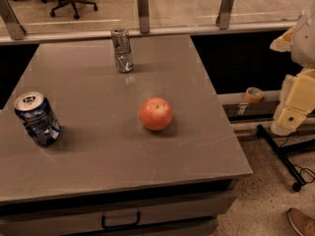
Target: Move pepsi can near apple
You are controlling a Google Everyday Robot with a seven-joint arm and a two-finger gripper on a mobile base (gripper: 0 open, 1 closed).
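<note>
The pepsi can [37,118], dark blue with white markings and a silver top, stands near the left edge of the grey table [197,146]. The apple [156,114], red-orange with a paler top, sits near the table's middle, well to the right of the can. My gripper [294,109] is the cream-coloured part at the far right of the view. It hangs off the table's right side, above the floor, far from both things and holding nothing that I can see.
A slimmer silver-grey can [122,50] stands at the table's back. A glass railing with metal posts [142,9] runs behind the table. A tape roll [254,94], a black stand leg [280,154] and a shoe [301,221] are at the right, off the table. A drawer handle [120,222] is at the table's front.
</note>
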